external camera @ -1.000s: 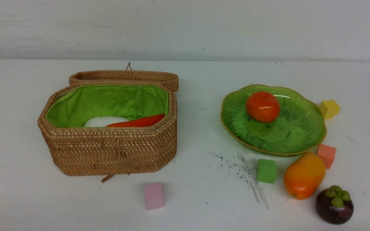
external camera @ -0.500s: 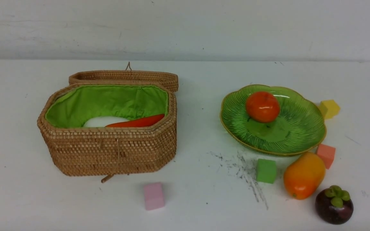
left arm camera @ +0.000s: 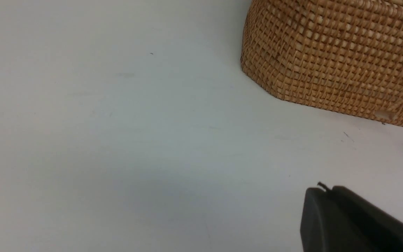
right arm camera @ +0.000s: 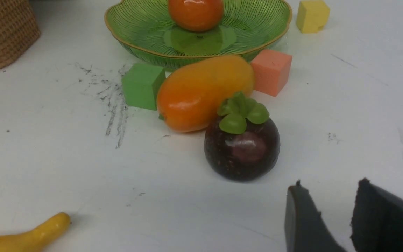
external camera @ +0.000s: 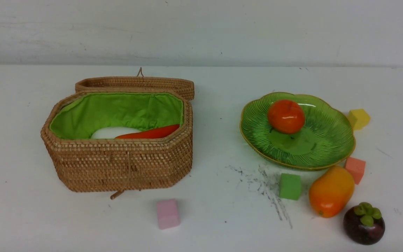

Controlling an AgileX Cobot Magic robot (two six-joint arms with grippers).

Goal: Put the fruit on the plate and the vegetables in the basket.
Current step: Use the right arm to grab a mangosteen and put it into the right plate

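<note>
The persimmon (external camera: 286,116) (right arm camera: 195,13) sits on the green plate (external camera: 331,140) (right arm camera: 135,31). In front of the plate lie the mango (external camera: 331,191) (right arm camera: 201,91) and the mangosteen (external camera: 363,224) (right arm camera: 242,146). A banana (right arm camera: 23,238) tip shows only in the right wrist view. The open basket (external camera: 117,164) (left arm camera: 334,59) holds a white radish (external camera: 110,132) and an orange-red carrot-like piece (external camera: 149,133). My right gripper (right arm camera: 329,187) is open and empty, close to the mangosteen. My left gripper (left arm camera: 325,189) is shut and empty, over bare table beside the basket. Neither arm shows in the front view.
Foam cubes lie around the plate: green (external camera: 290,186), salmon (external camera: 355,169), yellow (external camera: 359,119). A pink cube (external camera: 168,214) sits in front of the basket. The basket lid (external camera: 135,84) lies open behind it. Dark scuff marks (external camera: 268,189) cross the white table.
</note>
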